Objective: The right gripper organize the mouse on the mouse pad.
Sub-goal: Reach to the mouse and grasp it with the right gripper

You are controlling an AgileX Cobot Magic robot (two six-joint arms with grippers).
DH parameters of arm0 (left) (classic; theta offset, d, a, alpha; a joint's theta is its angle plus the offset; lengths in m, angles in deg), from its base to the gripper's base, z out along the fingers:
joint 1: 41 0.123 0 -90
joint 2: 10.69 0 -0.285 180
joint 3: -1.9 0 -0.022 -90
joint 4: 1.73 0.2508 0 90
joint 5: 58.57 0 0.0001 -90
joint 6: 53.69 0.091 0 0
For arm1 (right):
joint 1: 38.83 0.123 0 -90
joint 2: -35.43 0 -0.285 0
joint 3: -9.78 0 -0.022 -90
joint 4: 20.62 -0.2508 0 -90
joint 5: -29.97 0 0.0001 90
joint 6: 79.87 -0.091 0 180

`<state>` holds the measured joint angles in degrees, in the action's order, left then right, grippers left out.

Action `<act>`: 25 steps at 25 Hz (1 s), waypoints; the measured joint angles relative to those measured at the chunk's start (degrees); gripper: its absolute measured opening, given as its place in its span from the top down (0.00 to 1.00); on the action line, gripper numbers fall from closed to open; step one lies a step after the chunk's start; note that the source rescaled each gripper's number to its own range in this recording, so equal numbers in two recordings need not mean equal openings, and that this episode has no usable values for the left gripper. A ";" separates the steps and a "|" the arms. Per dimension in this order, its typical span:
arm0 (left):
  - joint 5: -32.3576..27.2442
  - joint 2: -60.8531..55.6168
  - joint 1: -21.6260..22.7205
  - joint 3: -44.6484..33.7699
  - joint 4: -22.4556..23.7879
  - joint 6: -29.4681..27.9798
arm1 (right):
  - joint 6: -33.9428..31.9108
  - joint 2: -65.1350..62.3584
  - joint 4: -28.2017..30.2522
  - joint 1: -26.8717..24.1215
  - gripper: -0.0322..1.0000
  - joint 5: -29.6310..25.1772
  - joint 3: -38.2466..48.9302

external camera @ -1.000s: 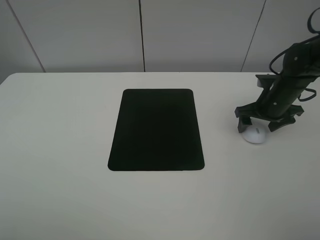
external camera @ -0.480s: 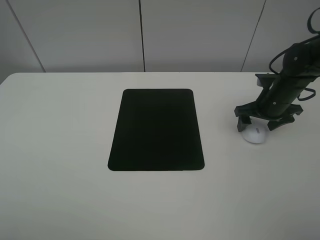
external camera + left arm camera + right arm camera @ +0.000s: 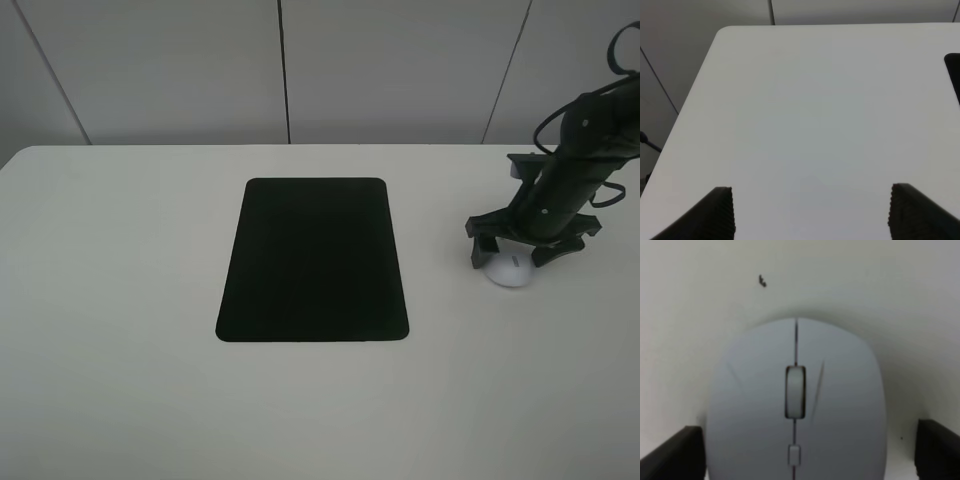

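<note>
— Where was the mouse at that moment?

— The mouse (image 3: 512, 272) lay on the white table (image 3: 120, 300), well off to the right of the mouse pad (image 3: 312, 260) and not touching it. The pad itself lay flat and black in the middle of the table, with nothing on it.

— And your right gripper?

— My right gripper (image 3: 515, 255) was low over the mouse, with the jaws spread wide, one on each side of it. From my right wrist camera, the mouse (image 3: 796, 405) filled most of the view, with its grey scroll wheel (image 3: 795, 391) running down the centre. My fingers (image 3: 675, 455) showed only as dark corners at either edge. One side had a clear strip of table between finger and shell. On the other side I could not tell whether they touched. I had no grip on it.

— Anything else near it?

— A small dark speck (image 3: 762, 281) on the table beyond the mouse's front.

— And the left gripper?

— My left gripper (image 3: 812, 215) was wide open above bare table, holding nothing. A sliver of the mouse pad (image 3: 954, 75) showed at the edge of that view.
</note>
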<state>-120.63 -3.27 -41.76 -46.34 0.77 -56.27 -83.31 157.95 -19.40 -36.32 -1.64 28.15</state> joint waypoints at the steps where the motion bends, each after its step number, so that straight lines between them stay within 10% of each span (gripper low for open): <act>1: 0.00 0.00 0.00 0.00 0.00 0.00 | 0.00 0.00 0.02 0.00 0.00 0.00 0.00; 5: 0.00 0.00 0.00 0.00 0.00 0.00 | 0.00 0.12 0.09 0.00 0.07 -0.10 -0.12; 6: 0.00 0.00 0.00 0.00 0.00 0.00 | 0.12 0.17 0.21 0.00 0.22 -0.10 -0.12; 8: 0.00 0.00 0.00 0.00 0.00 0.00 | 0.12 0.17 0.33 0.00 0.97 -0.42 -0.12; 25: 0.00 0.00 0.00 0.00 0.00 0.00 | 0.17 0.17 0.35 0.00 0.95 -0.99 -0.12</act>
<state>-120.63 -3.27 -41.76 -46.34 0.77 -56.27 -83.13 158.12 -19.05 -36.32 -2.63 28.02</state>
